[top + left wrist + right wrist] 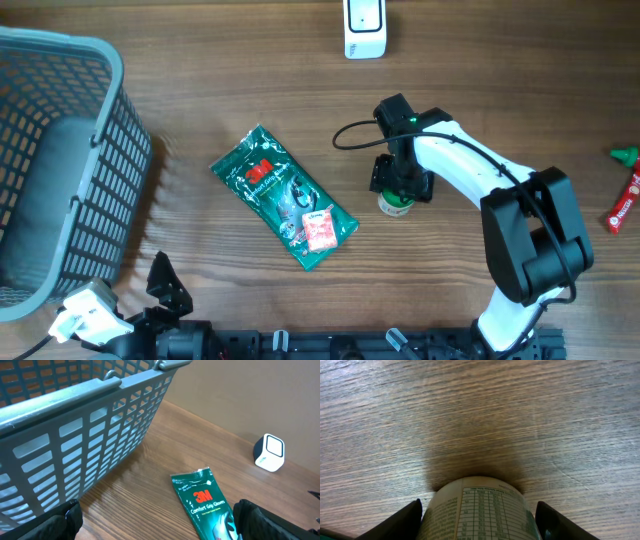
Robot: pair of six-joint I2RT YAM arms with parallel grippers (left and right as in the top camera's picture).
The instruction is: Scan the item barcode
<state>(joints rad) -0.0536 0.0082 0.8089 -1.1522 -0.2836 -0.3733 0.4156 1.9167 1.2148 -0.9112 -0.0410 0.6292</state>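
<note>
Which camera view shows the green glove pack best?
The overhead view: the whole glove pack shows there, lying flat with just a small packet on it. The left wrist view shows only its upper part, with readable print; the lower end is cut off. The right wrist view shows just a sliver of it.

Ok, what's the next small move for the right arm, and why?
Probably close the right tool on the small container: its fingers flank it where it sits on the table, and a firm grip looks unconfirmed. It needs holding before going to the scanner.
</note>
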